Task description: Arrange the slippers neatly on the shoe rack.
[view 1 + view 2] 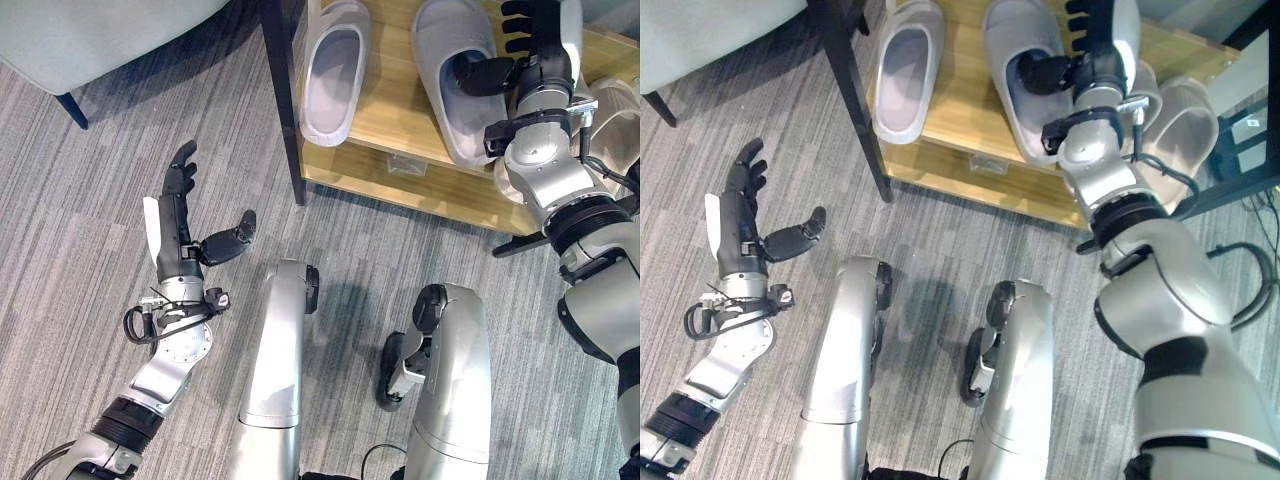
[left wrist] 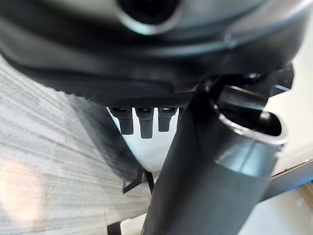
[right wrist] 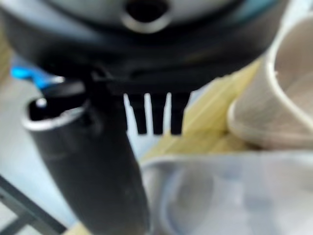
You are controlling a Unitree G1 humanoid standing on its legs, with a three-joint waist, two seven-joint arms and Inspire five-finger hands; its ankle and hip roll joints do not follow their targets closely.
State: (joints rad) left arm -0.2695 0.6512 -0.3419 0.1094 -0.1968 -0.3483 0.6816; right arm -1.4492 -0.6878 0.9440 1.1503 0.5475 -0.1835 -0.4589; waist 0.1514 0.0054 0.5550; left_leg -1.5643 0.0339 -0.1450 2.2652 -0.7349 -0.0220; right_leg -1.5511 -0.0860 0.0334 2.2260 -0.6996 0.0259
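Slippers lie on the wooden shoe rack (image 1: 385,110): one pale lilac slipper (image 1: 333,72) near the rack's left edge beside the dark post (image 1: 283,100), a second lilac slipper (image 1: 452,75) toward the middle, and two beige slippers (image 1: 1185,120) at the right edge, partly hidden by the arm; the right hand (image 1: 528,45) rests over the second lilac slipper, thumb inside its opening, fingers straight along its far side; the left hand (image 1: 178,215) hovers over the grey carpet (image 1: 90,250), fingers straight, thumb spread, holding nothing; a grey upholstered seat (image 1: 90,35) stands left of the rack.
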